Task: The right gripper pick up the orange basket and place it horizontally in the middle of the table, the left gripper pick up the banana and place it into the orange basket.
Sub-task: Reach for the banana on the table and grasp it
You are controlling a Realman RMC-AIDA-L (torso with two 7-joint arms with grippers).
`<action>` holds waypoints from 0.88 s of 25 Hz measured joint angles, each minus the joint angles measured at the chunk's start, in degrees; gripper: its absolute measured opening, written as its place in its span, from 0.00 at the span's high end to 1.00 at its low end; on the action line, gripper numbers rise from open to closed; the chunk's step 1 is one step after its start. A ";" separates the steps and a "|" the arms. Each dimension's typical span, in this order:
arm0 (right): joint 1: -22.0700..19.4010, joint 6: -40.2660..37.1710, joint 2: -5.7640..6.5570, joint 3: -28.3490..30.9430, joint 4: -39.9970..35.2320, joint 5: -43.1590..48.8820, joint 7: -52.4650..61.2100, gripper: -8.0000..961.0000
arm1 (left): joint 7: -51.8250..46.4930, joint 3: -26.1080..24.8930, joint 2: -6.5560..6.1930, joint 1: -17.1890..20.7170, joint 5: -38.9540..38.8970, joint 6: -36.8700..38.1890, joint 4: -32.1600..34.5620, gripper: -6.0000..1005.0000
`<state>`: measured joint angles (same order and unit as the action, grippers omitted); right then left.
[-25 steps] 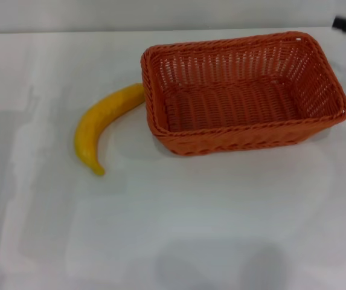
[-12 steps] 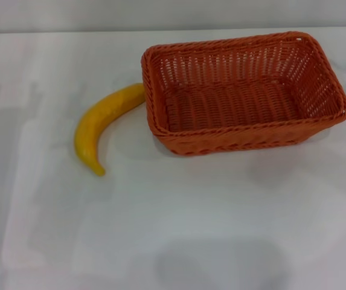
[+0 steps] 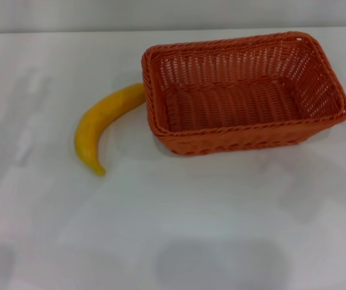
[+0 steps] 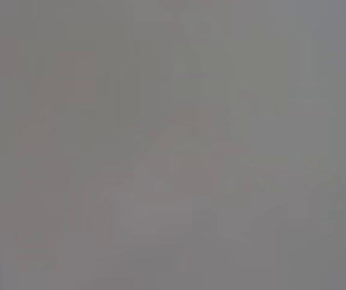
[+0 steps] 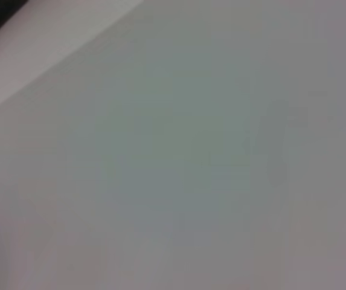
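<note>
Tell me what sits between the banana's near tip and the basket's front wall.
Nothing: in the head view only bare white table lies between the banana tip and the orange basket; the banana's far end meets the basket's left wall.

Even soft light — faint shadows on table [image 3: 179, 229]; wrist views featureless.

A plain white worktop [image 3: 179, 229] fills nearly the whole head view, smooth and faintly glossy, with soft grey shadows lying across its near part and left side. Along its far edge runs a pale grey wall [image 3: 100, 15], evenly lit.
</note>
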<state>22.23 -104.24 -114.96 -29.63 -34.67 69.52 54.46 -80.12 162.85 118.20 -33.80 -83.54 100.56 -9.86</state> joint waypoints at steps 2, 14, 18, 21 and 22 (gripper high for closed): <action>-0.72 0.15 0.07 0.02 0.03 -0.02 -0.05 0.11 | -5.28 0.02 -0.93 -2.65 5.84 2.98 -3.77 0.14; -2.67 2.88 0.29 0.09 1.20 0.09 -4.70 0.12 | -9.22 0.19 -7.55 -20.44 43.07 10.42 -15.68 0.15; -3.16 4.46 0.28 2.59 3.18 -0.03 -8.38 0.12 | -9.71 0.24 -7.60 -24.37 51.15 10.43 -19.92 0.15; -3.23 6.63 0.28 4.67 4.05 -0.05 -10.32 0.12 | -10.28 0.28 -7.19 -27.72 59.27 10.01 -24.35 0.15; -3.23 7.67 0.28 5.20 4.11 -0.06 -11.19 0.12 | -10.28 0.28 -7.19 -27.72 59.27 10.01 -24.35 0.15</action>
<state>19.00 -96.58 -114.68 -24.43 -30.55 69.46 43.27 -90.39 163.13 111.01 -61.51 -24.28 110.57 -34.21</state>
